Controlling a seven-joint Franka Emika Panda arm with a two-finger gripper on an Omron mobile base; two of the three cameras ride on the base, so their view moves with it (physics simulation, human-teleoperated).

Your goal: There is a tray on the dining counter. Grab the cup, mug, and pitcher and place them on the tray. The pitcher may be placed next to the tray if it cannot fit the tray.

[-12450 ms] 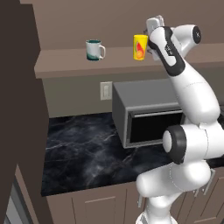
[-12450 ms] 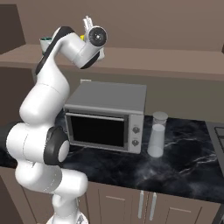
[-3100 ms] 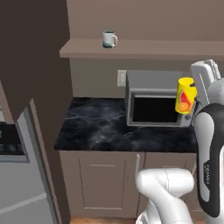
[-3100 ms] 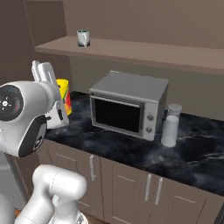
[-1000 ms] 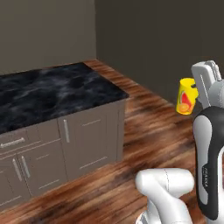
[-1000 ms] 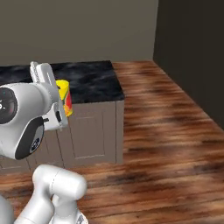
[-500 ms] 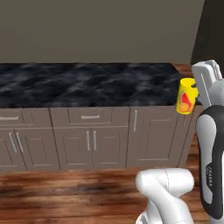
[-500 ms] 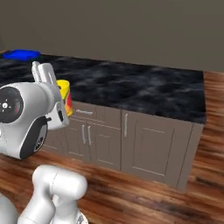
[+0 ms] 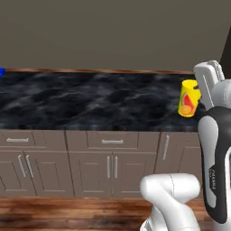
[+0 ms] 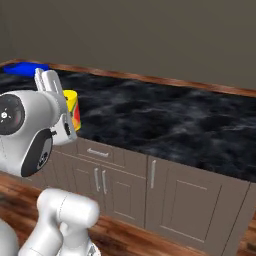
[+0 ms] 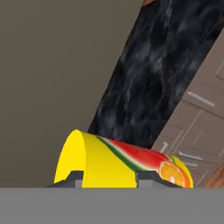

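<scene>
- Right now the gripper is clamped on the cup, one dark finger on each side of its yellow wall, and holds it upright in the air at the near edge of the tabletop.
- From the right base view the cup sits just to the right of the arm's big white joint, above the front edge of the tabletop and not resting on it.
- Along the hand camera, the cup lies across the bottom of the picture with its fruit print showing, and the black tabletop runs away beyond it.
- The tray is a low blue shape at the far left end of the tabletop, well apart from the cup; a sliver of blue also shows at the left edge of the left base view.
- Handling, as a judgement: the cup looks like a stiff, light, smooth-walled tumbler with no handle, so it could slip or twist in a loose grip. A mid-height hold across the wall, as now, seems the sound place; keeping it upright matters when setting it down on the tray's flat floor.
- Count: one cup, one tray, one gripper. Below the tabletop run beige cabinets with a row of drawers and doors.
</scene>
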